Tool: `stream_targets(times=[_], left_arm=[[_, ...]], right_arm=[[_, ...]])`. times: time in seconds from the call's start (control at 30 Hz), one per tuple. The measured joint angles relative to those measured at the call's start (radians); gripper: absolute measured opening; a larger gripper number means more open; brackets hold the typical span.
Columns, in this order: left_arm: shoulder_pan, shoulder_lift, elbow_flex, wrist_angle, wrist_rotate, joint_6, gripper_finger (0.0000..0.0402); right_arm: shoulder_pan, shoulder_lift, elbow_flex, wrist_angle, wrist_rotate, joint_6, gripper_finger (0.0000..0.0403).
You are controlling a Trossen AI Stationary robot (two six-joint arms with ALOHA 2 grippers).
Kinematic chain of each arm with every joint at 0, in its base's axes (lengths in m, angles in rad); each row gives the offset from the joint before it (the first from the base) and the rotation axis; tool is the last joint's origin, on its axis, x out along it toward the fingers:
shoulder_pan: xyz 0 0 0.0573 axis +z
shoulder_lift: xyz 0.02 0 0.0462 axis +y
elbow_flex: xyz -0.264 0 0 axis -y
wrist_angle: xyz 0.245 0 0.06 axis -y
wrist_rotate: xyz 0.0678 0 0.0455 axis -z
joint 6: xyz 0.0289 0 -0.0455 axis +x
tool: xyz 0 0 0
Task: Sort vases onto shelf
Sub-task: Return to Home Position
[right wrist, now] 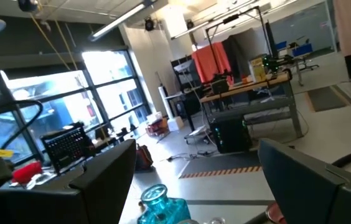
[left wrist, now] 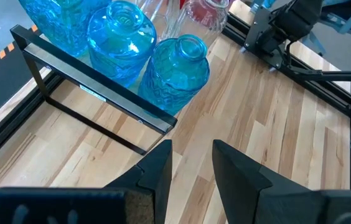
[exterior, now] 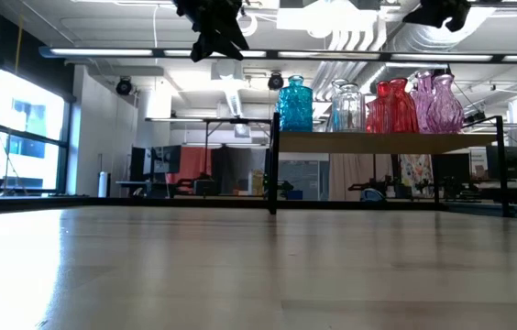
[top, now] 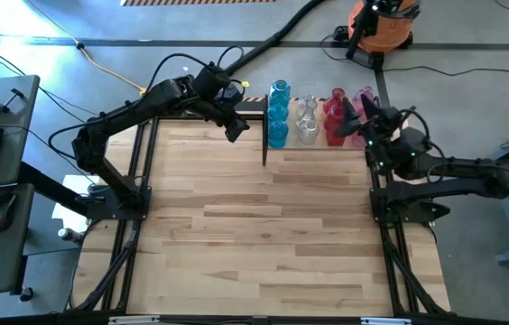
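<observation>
Nearest the lens in the left wrist view, the left fingers (left wrist: 158, 168) stood a modest way apart with nothing between them. Only bare desk boards showed through the gap. Past their tips sat the blue vases (left wrist: 174, 73) on the shelf (left wrist: 101, 94), near but not touching. Seen from above, those fingers hung just off the shelf's left end, close to the far edge of the desk (top: 263, 235). The right fingers (right wrist: 104, 177) were spread wide and also empty. In the high view they hovered over the shelf's right end, by the pink vases (top: 364, 96), near the desk's far right corner.

The shelf ran along the far edge of the desk, over its right half. On its top board the vases stood upright in colour groups. Blue was at the left end, followed by the clear vases (exterior: 347, 104) and the red vases (exterior: 391, 105), with pink at the right end. No vase showed on the desk boards away from the shelf.

From that, the sorting looked finished, and the step in hand was the return to rest. The next move would call for each arm to rise clear of the glass before swinging away. That mattered most for the right arm, which hung just above the necks. Each arm would then fold back toward its own side edge of the desk.
</observation>
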Motion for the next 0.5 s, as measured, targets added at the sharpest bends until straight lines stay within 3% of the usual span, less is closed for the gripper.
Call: stream_targets(times=[0.5], left_arm=[[0.003,-0.022,-0.001,0.082,-0.001,0.101,0.0106]], right_arm=[[0.000,-0.291,0.001,-0.313,-0.095,0.170,0.0322]])
